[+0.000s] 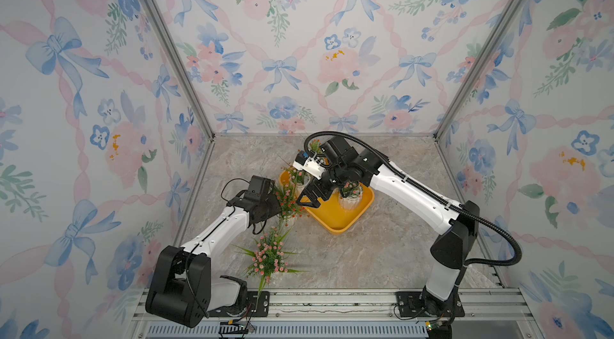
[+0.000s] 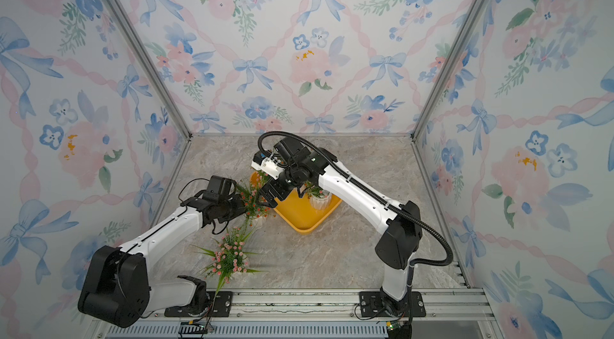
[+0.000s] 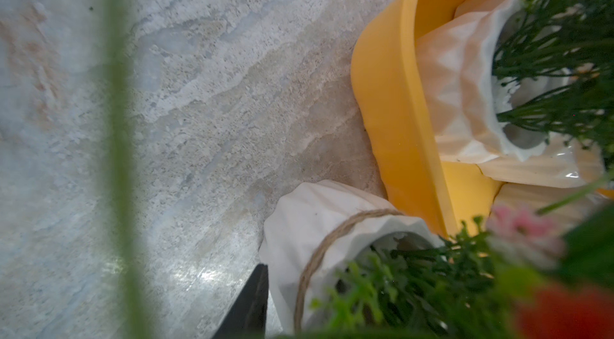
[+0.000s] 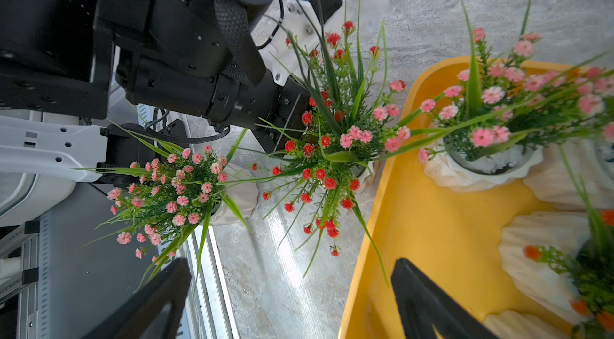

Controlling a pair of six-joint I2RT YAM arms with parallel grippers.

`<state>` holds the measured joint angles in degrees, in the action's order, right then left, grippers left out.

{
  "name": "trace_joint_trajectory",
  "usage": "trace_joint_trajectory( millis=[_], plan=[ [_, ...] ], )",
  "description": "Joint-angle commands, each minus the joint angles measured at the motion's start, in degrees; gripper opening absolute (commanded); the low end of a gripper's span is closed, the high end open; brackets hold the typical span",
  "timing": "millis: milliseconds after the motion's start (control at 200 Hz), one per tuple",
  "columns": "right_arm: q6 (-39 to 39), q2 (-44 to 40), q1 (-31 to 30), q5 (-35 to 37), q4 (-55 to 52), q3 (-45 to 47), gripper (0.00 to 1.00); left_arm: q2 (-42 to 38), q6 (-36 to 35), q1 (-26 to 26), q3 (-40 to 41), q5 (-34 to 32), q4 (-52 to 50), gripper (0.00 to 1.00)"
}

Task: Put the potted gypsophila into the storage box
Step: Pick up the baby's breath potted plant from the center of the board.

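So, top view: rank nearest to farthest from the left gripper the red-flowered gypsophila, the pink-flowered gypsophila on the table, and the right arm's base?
From the left gripper:
1. Red-flowered gypsophila: right at it, beside the storage box.
2. Pink-flowered gypsophila: farther forward, outside the box.
3. Right arm's base: front, on the opposite side.

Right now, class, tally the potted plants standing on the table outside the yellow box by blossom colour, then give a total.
Pink-blossomed plant: 1
Orange-red-blossomed plant: 1
Total: 2
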<state>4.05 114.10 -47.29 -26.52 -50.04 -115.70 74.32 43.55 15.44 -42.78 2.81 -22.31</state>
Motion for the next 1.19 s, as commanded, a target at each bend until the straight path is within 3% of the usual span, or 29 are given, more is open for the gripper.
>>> trace_joint_trajectory(
  millis=[0, 275, 695, 1190],
  plan=[
    [-0.6, 0.1, 0.4, 0.6, 0.0, 0.7, 0.97, 1.2, -1.1, 0.1, -0.5, -1.1, -1.2, 0.32],
    [-0.8, -0.4, 0.4, 1.6, 0.2, 1.4, 0.97, 0.7, -1.4, 0.2, -0.2, -1.4, -1.2, 0.14],
    [-1.3, -0.6, 0.4, 1.8, 0.8, 2.1, 0.97, -3.3, -1.0, 0.2, -0.6, -1.4, -1.3, 0.0],
    [-1.9, -4.2, 2.3, 3.3, 3.5, 4.6, 0.97, -8.7, 0.9, 1.6, -8.1, 1.2, -2.1, 0.0]
  ],
)
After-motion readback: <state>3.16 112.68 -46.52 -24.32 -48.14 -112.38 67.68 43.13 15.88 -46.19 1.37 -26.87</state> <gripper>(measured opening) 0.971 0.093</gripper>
